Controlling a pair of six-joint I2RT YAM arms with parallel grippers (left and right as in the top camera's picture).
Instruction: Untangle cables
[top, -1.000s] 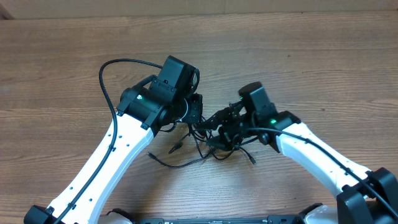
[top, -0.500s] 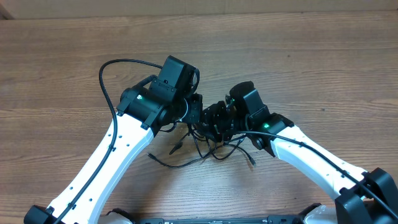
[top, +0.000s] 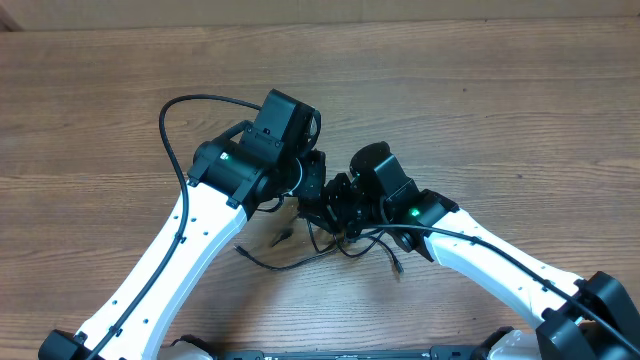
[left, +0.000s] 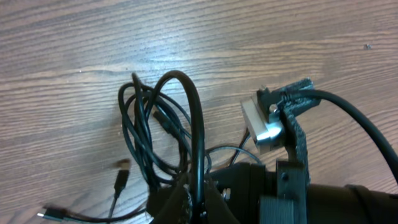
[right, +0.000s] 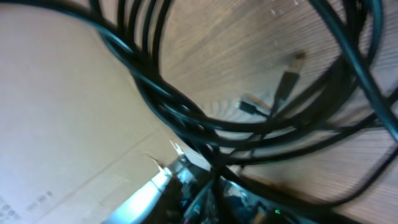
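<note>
Left fingers (left: 212, 200) were pressed together, pinching a loop of the cables (left: 199, 134). Right fingers (top: 338, 207) were closed on strands of the same tangle. The bundle sat between both arms, mid desk (top: 500, 100). Loose plug ends hung above the wood.

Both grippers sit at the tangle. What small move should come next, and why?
Probably draw the right gripper slowly outward, away from the left gripper. Both appear shut on the cables, close together at one bundle, whose loops overlap and whose plug ends hang loose above the table. Parting the grips should open those loops.
</note>
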